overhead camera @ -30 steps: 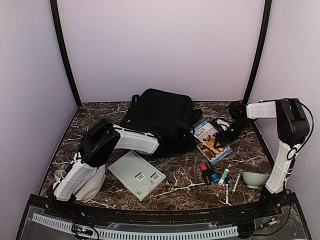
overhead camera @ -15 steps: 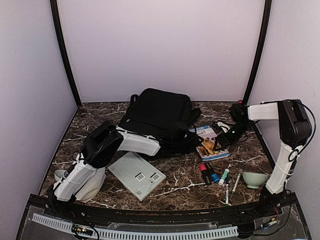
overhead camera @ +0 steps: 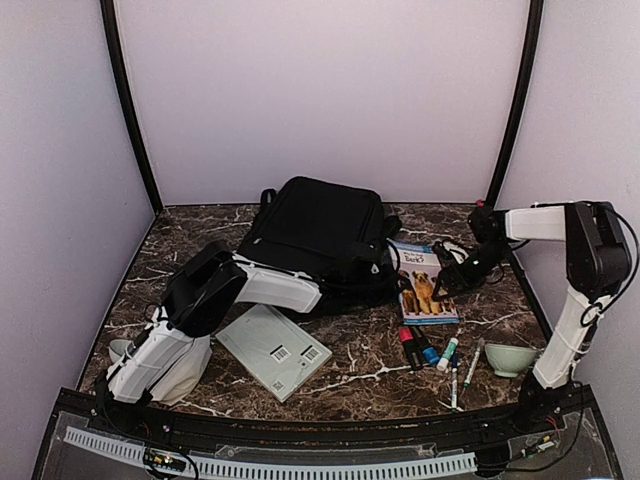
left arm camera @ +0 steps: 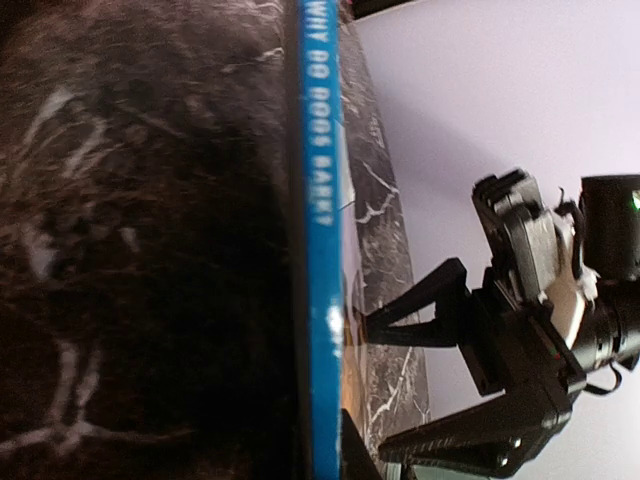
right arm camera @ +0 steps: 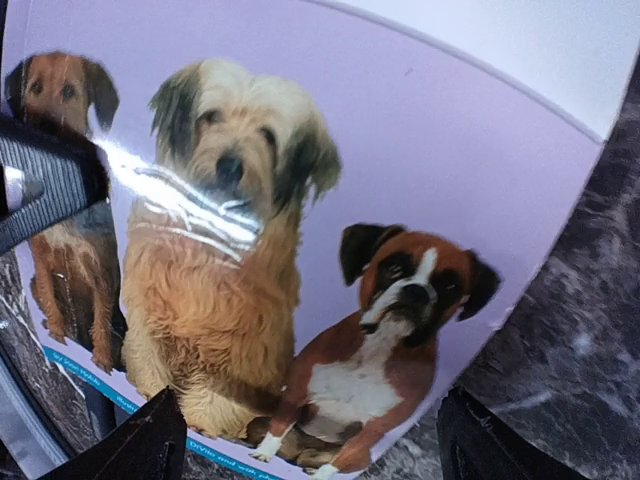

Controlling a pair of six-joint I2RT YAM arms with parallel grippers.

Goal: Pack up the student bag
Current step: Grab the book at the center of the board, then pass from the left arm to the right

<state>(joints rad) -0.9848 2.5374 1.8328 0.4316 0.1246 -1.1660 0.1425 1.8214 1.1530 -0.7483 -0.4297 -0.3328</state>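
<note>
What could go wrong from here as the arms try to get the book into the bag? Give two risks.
1. The left gripper holds the book just off the table by its spine, so the open right gripper above it may only shove it askew instead of pinching it.
2. The markers lie just off the book's near edge. A push that way could scatter them.

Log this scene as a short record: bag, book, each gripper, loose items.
bag: black student bag lying at the table's rear centre
book: dog book held just off the table by the left gripper, just right of the bag
left gripper: at the bag's near right corner, by the book's spine; how far open or shut cannot be told
right gripper: open, fingers spread over the book's cover
loose items: grey flat case, markers, pale bowl
</note>
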